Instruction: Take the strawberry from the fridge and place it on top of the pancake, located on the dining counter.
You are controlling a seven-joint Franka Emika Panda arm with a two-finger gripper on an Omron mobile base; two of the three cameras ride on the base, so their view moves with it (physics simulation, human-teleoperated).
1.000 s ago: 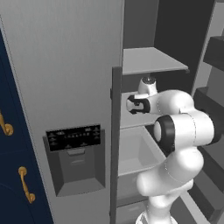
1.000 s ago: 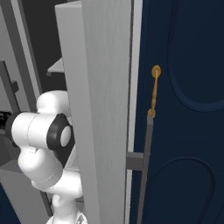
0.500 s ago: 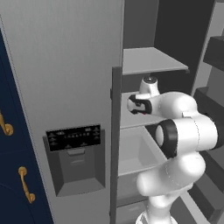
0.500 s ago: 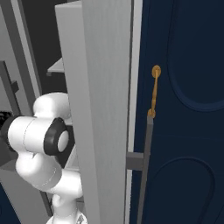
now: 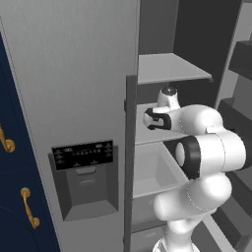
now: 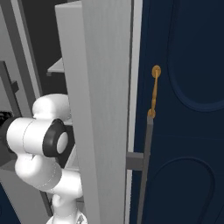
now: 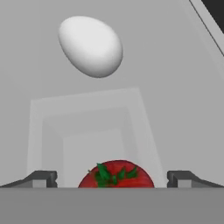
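Between the spread fingertips of the gripper, nothing yet pinched, the strawberry sits centred on a grey shelf inside the fridge. Beyond it lies a white egg, well apart. Closing gently and squarely on the fruit should hold it without squeezing it out.

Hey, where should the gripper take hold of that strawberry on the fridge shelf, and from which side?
Grip the strawberry across its red rounded body, below the green leaves, coming straight down along the hand's line. It sits between the fingertips of the open gripper, one pad on each flank. The white egg lies well clear.
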